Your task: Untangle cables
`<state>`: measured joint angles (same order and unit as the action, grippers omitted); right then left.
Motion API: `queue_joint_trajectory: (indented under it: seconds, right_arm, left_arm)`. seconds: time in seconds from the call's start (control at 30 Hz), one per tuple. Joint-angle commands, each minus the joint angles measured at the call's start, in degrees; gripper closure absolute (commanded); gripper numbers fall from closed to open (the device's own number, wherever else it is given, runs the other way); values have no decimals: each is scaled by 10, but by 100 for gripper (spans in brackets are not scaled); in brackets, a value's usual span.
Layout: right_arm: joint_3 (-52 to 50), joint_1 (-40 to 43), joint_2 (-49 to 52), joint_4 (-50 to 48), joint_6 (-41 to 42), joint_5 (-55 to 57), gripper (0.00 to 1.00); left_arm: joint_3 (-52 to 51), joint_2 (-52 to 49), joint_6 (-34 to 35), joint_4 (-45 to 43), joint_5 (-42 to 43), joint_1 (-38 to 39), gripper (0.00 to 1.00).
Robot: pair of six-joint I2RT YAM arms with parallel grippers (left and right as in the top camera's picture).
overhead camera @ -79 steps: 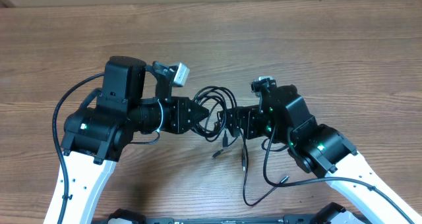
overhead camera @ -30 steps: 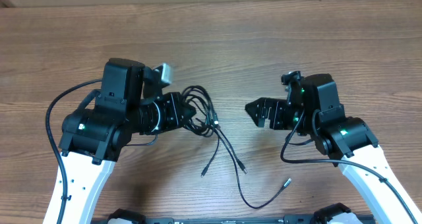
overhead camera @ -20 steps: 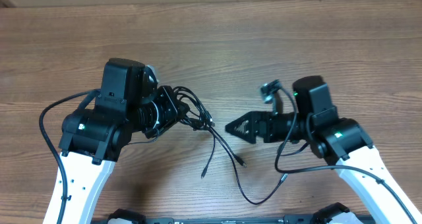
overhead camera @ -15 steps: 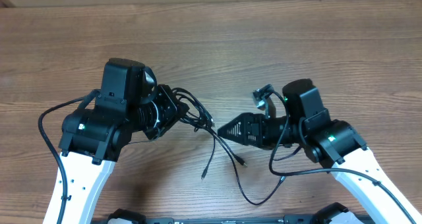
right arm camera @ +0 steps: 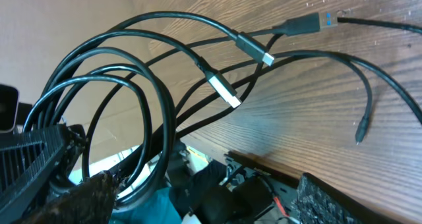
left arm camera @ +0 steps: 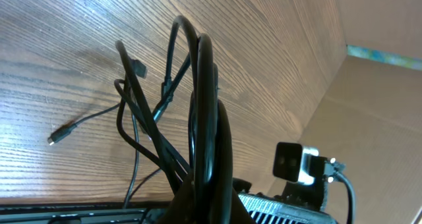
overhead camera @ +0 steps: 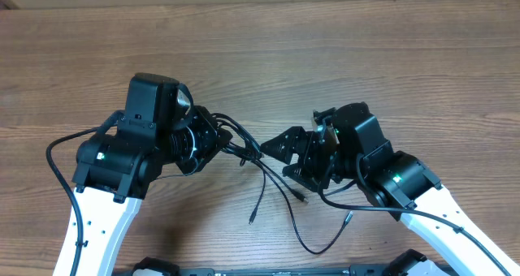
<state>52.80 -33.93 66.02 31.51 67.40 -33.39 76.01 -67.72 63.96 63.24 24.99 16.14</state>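
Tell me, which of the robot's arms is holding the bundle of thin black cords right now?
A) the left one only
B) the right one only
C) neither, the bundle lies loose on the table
A: in the left wrist view the looped cables run down into the closed left gripper, while the right gripper has its fingers spread wide beside them.

Overhead straight down over the table (overhead camera: 406, 49); both wrist views close on the same cables (left arm camera: 204, 105).
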Motion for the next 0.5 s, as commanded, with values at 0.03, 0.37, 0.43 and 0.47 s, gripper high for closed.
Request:
queue_joint_trajectory:
  seconds: [0.03,0.37,0.43,0.47]
  right_arm:
    - [4,-23,15,-4,34,18,15]
    - [4,-64,40,-68,49,-14,22]
    - [4,-74,40,-83,49,-14,22]
    - [4,-77,40,-88,49,-14,21]
  left_arm:
    - [10,-1,19,-1,1,4,96]
    - [10,-1,19,-1,-1,4,96]
    - [10,-1,19,-1,-1,4,96]
    - [10,-1,19,-1,-1,4,96]
